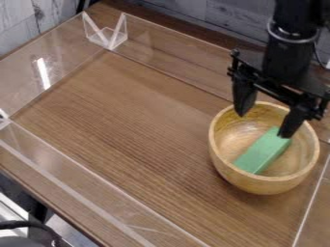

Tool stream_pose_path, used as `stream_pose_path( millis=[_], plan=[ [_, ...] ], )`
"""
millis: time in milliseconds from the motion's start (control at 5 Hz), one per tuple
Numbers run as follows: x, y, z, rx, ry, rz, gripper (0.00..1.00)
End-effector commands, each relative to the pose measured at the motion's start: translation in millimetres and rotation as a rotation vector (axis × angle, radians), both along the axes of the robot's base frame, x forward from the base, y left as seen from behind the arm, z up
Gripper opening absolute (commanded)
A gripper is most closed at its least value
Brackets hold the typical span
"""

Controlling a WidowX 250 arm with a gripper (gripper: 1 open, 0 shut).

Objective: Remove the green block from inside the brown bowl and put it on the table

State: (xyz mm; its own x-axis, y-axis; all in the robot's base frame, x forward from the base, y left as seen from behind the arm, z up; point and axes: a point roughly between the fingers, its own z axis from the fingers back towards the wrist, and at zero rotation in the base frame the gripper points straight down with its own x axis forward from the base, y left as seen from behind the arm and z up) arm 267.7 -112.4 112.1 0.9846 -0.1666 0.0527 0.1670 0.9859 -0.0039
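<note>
The claw [271, 110] is standing at the right of the frame, pointing straight down over the brown bowl [230, 162]. Its two dark fingers [242, 94] are spread wide apart, one over the bowl's upper-left rim and the other reaching down over the bowl's upper-right interior. Nothing is sitting between the fingers; the claw is holding nothing.

The green block [263, 152] is lying inside the brown bowl, at the lower right of the frame. It is resting tilted, its long axis running from lower left to upper right, its upper end leaning toward the bowl's far-right wall. The right finger is hanging just above or beside that upper end; whether it is touching the block cannot be told from this view.

The bowl is sitting upright on the counter [116, 125], close to the right-hand edge. Clear acrylic walls [52, 68] are bordering the counter along its edges, and a small clear V-shaped bracket [106, 31] is standing at the upper left of the frame, well apart from the bowl.
</note>
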Motion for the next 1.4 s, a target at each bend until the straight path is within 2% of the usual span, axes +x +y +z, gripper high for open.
stream_pose_path(
  millis=[0,400,1200],
  plan=[
    [1.7,-5,14.8,-0.024,-0.073,-0.011,1.0],
    [0.2,-8,3.4,-0.023,-0.069,-0.014,1.0],
    [-3.3,-12,-22.8,-0.018,-0.043,-0.026,1.0]
  ],
)
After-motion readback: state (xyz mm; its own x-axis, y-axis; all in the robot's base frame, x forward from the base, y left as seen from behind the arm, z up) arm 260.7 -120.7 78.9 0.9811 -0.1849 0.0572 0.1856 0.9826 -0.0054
